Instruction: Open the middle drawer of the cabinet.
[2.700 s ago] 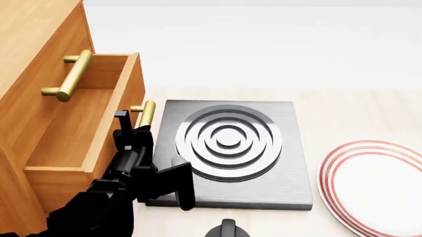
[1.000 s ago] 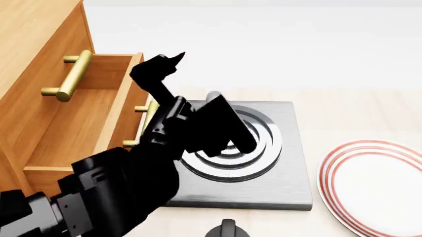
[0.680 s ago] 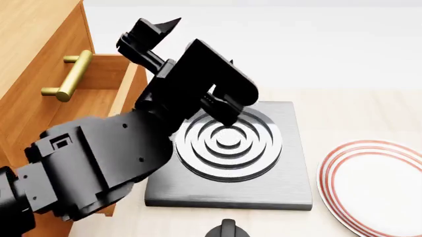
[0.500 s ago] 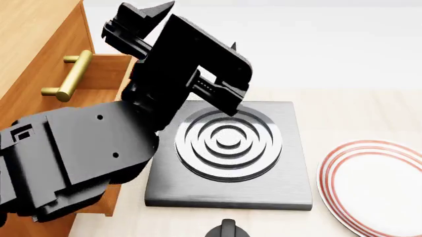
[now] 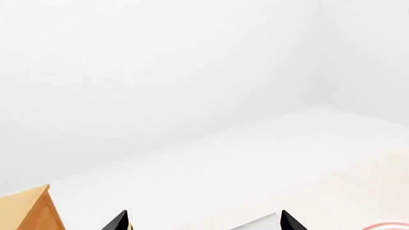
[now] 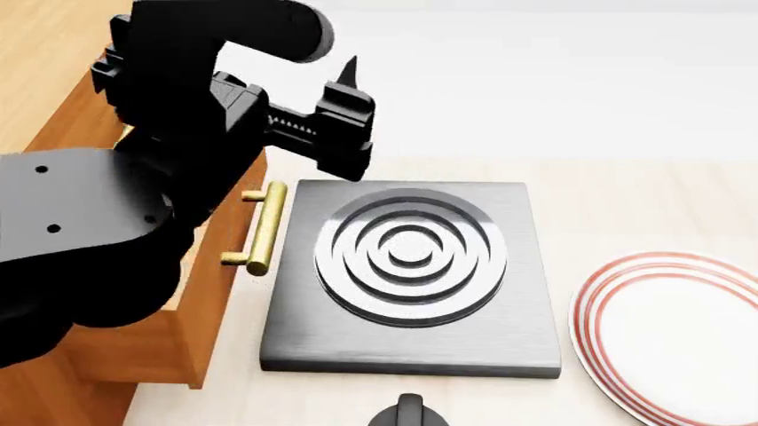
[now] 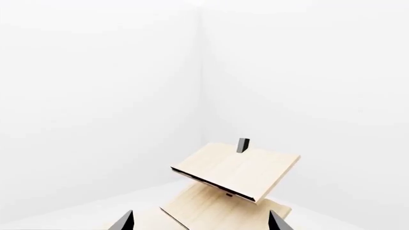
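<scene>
Cataloguing the middle drawer: orange-brown wooden box, standing pulled well out of the cabinet at the left of my head view, its flat front just beside the grey hotplate on the worktop. From how far it projects I judge the task essentially done

Handling: rigid wood, no give; I expect moderate weight and a straight slide on its runners, so any pull should go square to the front, not sideways

Grip point: brass bar handle on two posts, smooth and round, likely slippery; I would close around the middle of the bar, between the posts

Left claw: raised high above the drawer, jaws apart, clamped on nothing; its two tips peek into the left wrist view against bare wall

Right claw: outside my head view; the right wrist view shows two tips set apart, nothing between them, aimed at a pale wood rack

Also present: red-rimmed plate, at the right of the head view, well apart from the drawer
</scene>
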Tool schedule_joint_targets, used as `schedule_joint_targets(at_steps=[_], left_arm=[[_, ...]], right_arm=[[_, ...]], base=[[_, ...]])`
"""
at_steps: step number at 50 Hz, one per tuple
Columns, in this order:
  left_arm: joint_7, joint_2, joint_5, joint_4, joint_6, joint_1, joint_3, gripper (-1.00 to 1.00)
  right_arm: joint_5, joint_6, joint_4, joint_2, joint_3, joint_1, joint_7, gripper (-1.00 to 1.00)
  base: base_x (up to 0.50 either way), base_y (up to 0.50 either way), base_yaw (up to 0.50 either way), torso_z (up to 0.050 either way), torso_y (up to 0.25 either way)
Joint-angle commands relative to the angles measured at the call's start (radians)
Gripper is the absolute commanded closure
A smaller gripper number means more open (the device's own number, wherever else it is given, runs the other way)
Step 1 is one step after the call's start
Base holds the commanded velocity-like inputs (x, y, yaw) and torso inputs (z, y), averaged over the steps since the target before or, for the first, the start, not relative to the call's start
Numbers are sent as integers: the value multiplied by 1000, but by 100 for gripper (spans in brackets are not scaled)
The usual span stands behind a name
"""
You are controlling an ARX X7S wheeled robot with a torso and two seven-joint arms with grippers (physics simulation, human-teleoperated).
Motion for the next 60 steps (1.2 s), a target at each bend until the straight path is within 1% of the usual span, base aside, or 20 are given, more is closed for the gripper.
schedule_joint_targets(at_steps=[1, 2, 3, 8, 10, 12, 16, 17, 19, 20, 23, 24, 25, 26, 31, 36, 37, 38, 43, 60], left_arm=[[-16, -52, -125, 66, -36, -3, -57, -100], [-16, -52, -125, 67, -37, -3, -57, -100], [-40, -64, -102, 118, -42, -15, -50, -100], [-98, -77, -139, 215, -61, -18, -56, -100], [-123, -84, -109, 258, -73, -34, -45, -100], [-118, -89, -133, 291, -64, -31, -59, -100], [-212, -102, -49, 378, -106, -68, -25, -100], [-227, -111, 10, 418, -118, -85, -6, -100], [-243, -118, -24, 426, -83, -58, -37, -100], [-243, -119, -49, 427, -106, -68, -29, -100], [-288, -129, -82, 453, -82, -37, -50, -100], [-338, -130, -122, 457, -78, -27, -64, -100], [-354, -132, -128, 462, -66, -20, -74, -100], [-356, -133, -196, 453, -82, -25, -79, -100], [-370, -139, -282, 417, -70, -5, -99, -100], [-372, -144, -294, 393, -68, 4, -100, -100], [-415, -145, -333, 375, -22, 36, -131, -100], [-387, -146, -323, 369, -33, 27, -124, -100], [-382, -153, -381, 339, -61, 24, -117, -100], [-363, -184, -517, 309, -80, 20, -142, -100]], right_arm=[[-1, 5, -1, 3, -4, 3, 3, -100], [-1, 5, -1, 3, -4, 3, 3, -100], [-3, 7, 0, 4, -8, 6, 4, -100], [-3, 5, 3, 4, -8, 5, 3, -100], [-1, 4, 3, 3, -7, 5, 3, -100], [-1, 6, 5, 5, -8, 7, 4, -100], [-2, 8, 4, 6, -10, 8, 4, -100], [-3, 4, 7, 4, -10, 7, 2, -100], [-1, 5, 5, 4, -7, 5, 4, -100], [-1, 6, 3, 5, -7, 5, 4, -100], [-3, 4, 5, 4, -9, 5, 3, -100], [-3, 3, 5, 3, -8, 3, 2, -100], [-3, 0, 6, 2, -7, 2, 1, -100], [-4, -1, 7, 2, -8, 3, 1, -100], [-5, 3, 4, 4, -10, 3, 3, -100], [-5, 1, 6, 3, -10, 3, 2, -100], [-3, 4, 3, 5, -9, 4, 4, -100], [-4, 5, 3, 6, -10, 5, 5, -100], [-3, 4, 3, 6, -9, 4, 5, -100], [-6, 8, 3, 8, -13, 6, 7, -100]], base=[[0, 0, 0, 0, 0], [0, 0, 0, 0, 0], [0, 0, 0, 0, 0], [0, 0, 0, 0, 0], [0, 0, 0, 0, 0], [0, 0, 0, 0, 0], [0, 0, 0, 0, 0], [0, 0, 0, 0, 0], [0, 0, 0, 0, 0], [0, 0, 0, 0, 0], [0, 0, 0, 0, 0], [0, 0, 0, 0, 0], [0, 0, 0, 0, 0], [0, 0, 0, 0, 0], [0, 0, 0, 0, 0], [0, 0, 0, 0, 0], [0, 0, 0, 0, 0], [0, 0, 0, 0, 0], [0, 0, 0, 0, 0], [0, 0, 0, 0, 0]])
